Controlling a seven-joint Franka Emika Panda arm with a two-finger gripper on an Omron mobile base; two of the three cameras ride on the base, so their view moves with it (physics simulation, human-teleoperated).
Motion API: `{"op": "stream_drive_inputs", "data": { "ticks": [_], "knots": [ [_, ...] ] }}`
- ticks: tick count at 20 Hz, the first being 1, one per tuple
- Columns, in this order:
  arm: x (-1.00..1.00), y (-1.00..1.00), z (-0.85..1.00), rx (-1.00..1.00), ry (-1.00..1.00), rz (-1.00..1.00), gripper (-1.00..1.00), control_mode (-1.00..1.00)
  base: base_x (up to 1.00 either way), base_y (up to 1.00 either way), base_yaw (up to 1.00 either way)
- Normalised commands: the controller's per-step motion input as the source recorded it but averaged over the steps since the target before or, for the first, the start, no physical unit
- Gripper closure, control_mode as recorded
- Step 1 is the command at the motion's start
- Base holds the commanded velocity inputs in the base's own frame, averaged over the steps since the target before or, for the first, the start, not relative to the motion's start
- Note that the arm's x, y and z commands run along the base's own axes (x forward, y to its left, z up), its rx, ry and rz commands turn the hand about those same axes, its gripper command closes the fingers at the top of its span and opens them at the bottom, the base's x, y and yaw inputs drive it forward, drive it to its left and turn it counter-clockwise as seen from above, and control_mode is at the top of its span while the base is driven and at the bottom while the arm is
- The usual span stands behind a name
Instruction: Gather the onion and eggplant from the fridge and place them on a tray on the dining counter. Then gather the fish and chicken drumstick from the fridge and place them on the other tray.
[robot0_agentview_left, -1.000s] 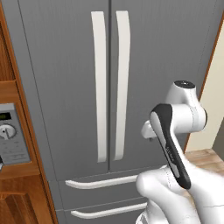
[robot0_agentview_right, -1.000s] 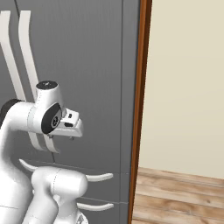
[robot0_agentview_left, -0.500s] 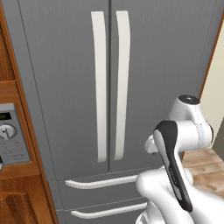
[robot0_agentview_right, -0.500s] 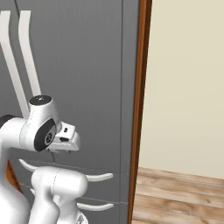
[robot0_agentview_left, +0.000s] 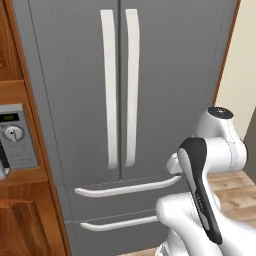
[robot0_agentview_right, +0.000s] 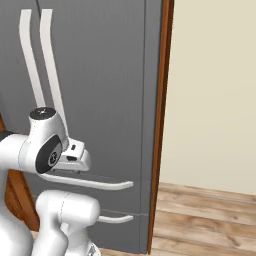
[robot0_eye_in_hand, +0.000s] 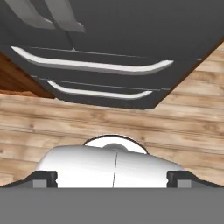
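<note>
Left base view. A grey fridge (robot0_agentview_left: 150, 90) with both doors shut stands ahead; two long white vertical handles (robot0_agentview_left: 120, 85) run side by side along the seam between the doors, and two white horizontal drawer handles (robot0_agentview_left: 127, 187) lie below them. The onion, eggplant, fish and chicken drumstick cannot be seen; the closed doors hide whatever the fridge holds. A wooden cabinet (robot0_agentview_left: 20, 220) with a grey oven panel (robot0_agentview_left: 17, 135) borders the fridge at left. The white arm (robot0_agentview_left: 210, 165) folds at lower right; compared with a second ago its upper joint sits lower and farther toward the right edge.

Right base view. The same fridge (robot0_agentview_right: 115, 75) fills the left half, with a wooden side panel (robot0_agentview_right: 161, 125) at its right edge, a beige wall (robot0_agentview_right: 215, 90) beyond and a plank floor (robot0_agentview_right: 205, 220) below. The arm's elbow (robot0_agentview_right: 45, 145) has dropped since the earlier frames, and the hand (robot0_agentview_right: 75, 157) now lies just above the upper drawer handle (robot0_agentview_right: 87, 181).

Hand view. The camera looks down at the floor (robot0_eye_in_hand: 175, 122) and the fridge's two drawer handles (robot0_eye_in_hand: 87, 65). The two dark fingertips (robot0_eye_in_hand: 41, 179) stand well apart at the bottom corners, so the jaws are released and hold nothing.
</note>
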Motion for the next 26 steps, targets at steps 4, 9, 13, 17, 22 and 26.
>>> {"op": "stream_drive_inputs", "data": {
  "ticks": [4, 9, 13, 17, 22, 26],
  "knots": [
    [0.00, 0.00, 0.00, 0.00, 0.00, 0.00, -1.00, 1.00, -0.55, 0.07, 0.00],
    [0.00, 0.00, 0.00, 0.00, 0.00, 0.00, -1.00, 1.00, -0.41, 0.26, 0.01],
    [0.00, 0.00, 0.00, 0.00, 0.00, 0.00, -1.00, 1.00, -0.47, 0.24, 0.01],
    [0.00, 0.00, 0.00, 0.00, 0.00, 0.00, -1.00, 1.00, -0.33, 0.23, 0.00],
    [0.00, 0.00, 0.00, 0.00, 0.00, 0.00, -1.00, 1.00, -0.20, 0.13, 0.00],
    [0.02, 0.19, 0.00, 0.00, -0.19, 0.01, -1.00, -1.00, 0.00, 0.00, 0.00]
  ]
}}
